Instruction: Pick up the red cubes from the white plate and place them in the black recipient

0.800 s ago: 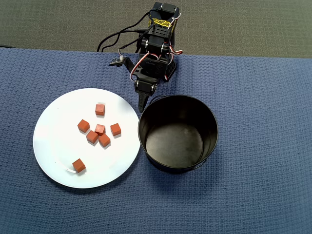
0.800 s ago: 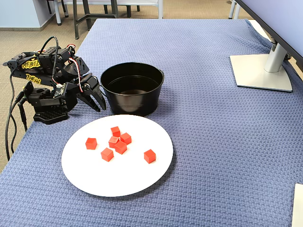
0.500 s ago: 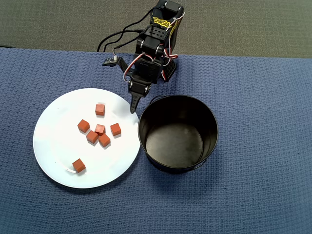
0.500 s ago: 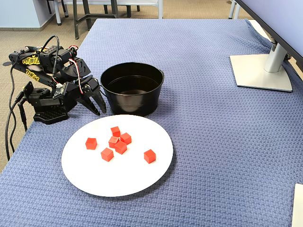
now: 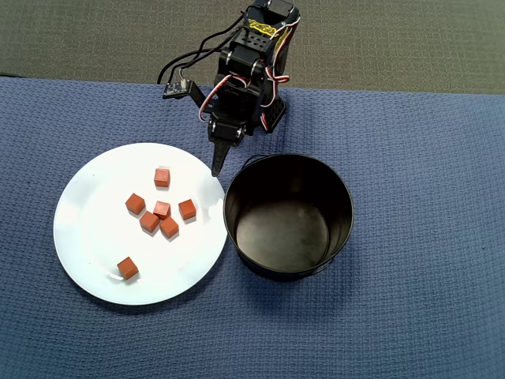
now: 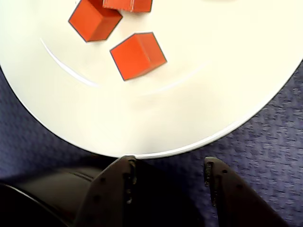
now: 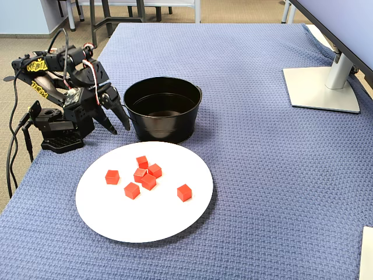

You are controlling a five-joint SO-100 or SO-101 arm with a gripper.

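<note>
Office: monitor stand (image 7: 324, 87), chair legs (image 7: 105, 20)

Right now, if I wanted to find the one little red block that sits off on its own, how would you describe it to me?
Start at the large round glossy white plate lying on the blue woven cloth, left of the tall black round tin in the overhead view. Six small orange-red cubes sit near its middle; the lone cube lies apart from them, close to the plate's edge farthest from the robot's hand.
</note>
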